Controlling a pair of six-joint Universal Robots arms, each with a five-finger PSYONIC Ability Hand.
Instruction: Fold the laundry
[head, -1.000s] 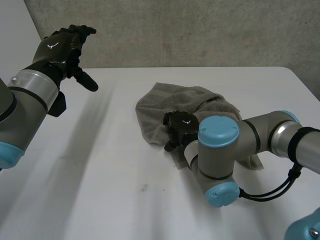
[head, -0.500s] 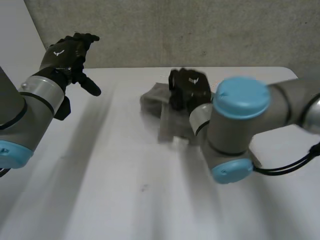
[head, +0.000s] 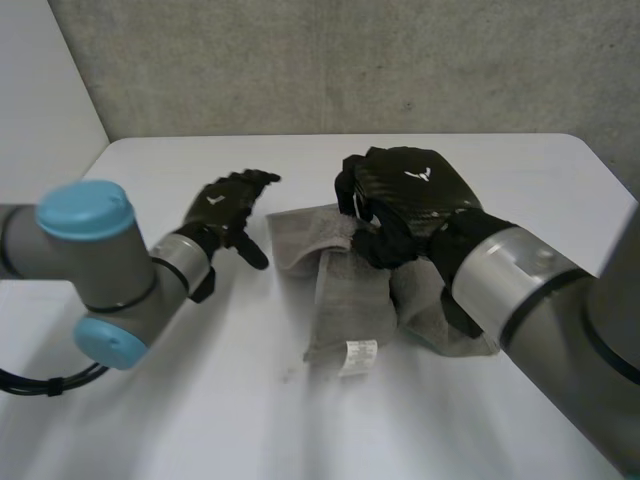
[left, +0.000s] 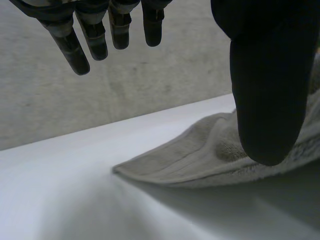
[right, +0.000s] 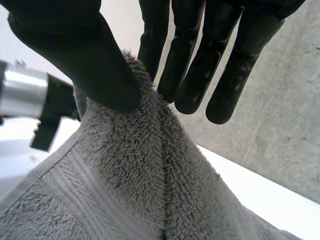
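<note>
A grey towel lies bunched in the middle of the white table, with a white label at its near edge. My right hand is shut on the towel's upper part and holds it raised, so the cloth hangs down from it. In the right wrist view the thumb and fingers pinch a ridge of the towel. My left hand is open, fingers straight, just off the towel's left edge. In the left wrist view the towel's edge hangs raised off the table beyond the thumb.
A grey concrete wall stands behind the table's far edge. Bare table stretches along the near side and at the far left. My left arm's wrist shows beside the towel in the right wrist view.
My right hand closed on the towel and lifted it up and toward the front off the table. My left arm came down from high at the back left to the towel's left edge.
</note>
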